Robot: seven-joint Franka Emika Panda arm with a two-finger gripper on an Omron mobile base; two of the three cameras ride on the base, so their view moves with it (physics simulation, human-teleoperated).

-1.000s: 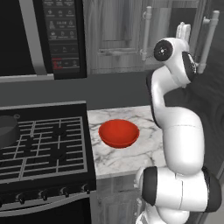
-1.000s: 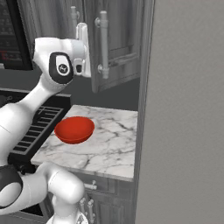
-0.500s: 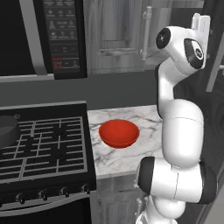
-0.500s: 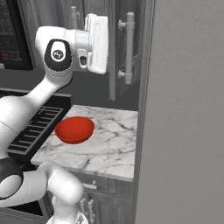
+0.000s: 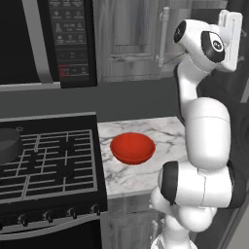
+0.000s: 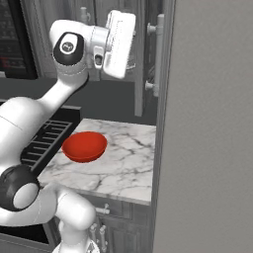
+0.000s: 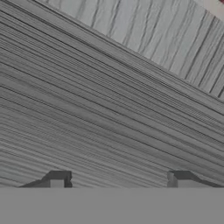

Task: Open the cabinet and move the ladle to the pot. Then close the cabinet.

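The gripper [image 7: 118, 177] sits very close in front of a grey wood-grain panel of the cabinet [image 5: 131, 41], its two dark fingertips [image 7: 57, 177] standing wide apart with only the grooved panel showing between them, so it is spread and holds nothing. In the right base view the hand is raised to cabinet height, just beside the edge of the right-hand door [image 6: 148, 54], which stands swung out edge-on toward the camera with its long silvery handle [image 6: 159, 54] on the far side of the hand. The left-hand door looks shut, and its own bar handle [image 5: 164, 36] hangs upright just left of the arm's upper joint. That makes two doors and two handles. One pot [image 5: 7, 146] sits at the far left edge of the left base view on the black stove [image 5: 48, 165], dark grey and cut off by the frame, well apart from the hand. One red bowl [image 5: 132, 148] rests on the white marble counter [image 5: 141, 177] between the stove and the arm's base (it looks empty). One black microwave [image 5: 63, 41] hangs above the stove, beside the cabinet. The arm rises steeply from its base, elbow stacked almost over the shoulder, the forearm reaching up and the wrist bent so the white hand points into the cabinet front. A tall flat grey slab [image 6: 212, 128] takes up the right side of the right base view.
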